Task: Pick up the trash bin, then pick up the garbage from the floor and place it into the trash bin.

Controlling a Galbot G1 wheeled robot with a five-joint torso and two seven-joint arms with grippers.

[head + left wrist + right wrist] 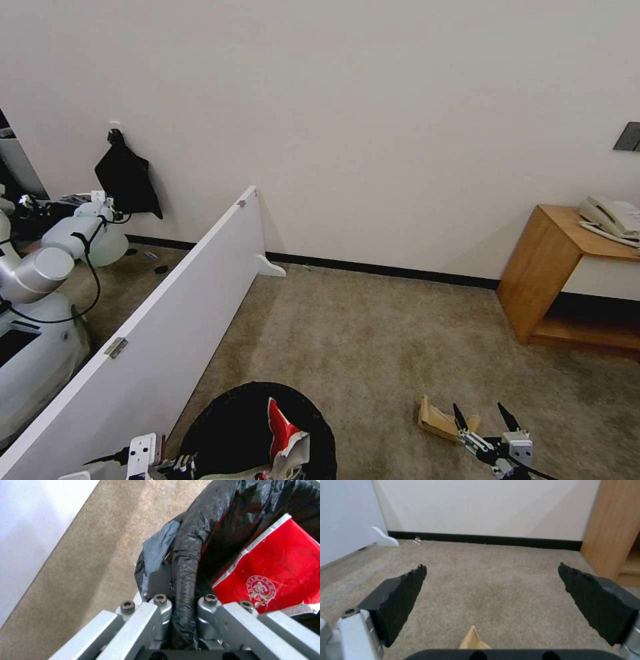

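We are carrying the trash bin (233, 427) near left, our left gripper (180, 600) pinching its bagged rim, a crushed red wrapper (281, 427) already inside. Near right, our right gripper (481, 417) is hovering spread above folded brown cardboard (437, 419); lowering and closing should follow.

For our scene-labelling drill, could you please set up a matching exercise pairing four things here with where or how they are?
1. trash bin
2. brown cardboard
3. red wrapper
4. right gripper

A. lying on the carpet
B. fingers spread, above the cardboard
C. rim clamped by the left gripper
D. inside the black bag

Pairs: 1-C, 2-A, 3-D, 4-B
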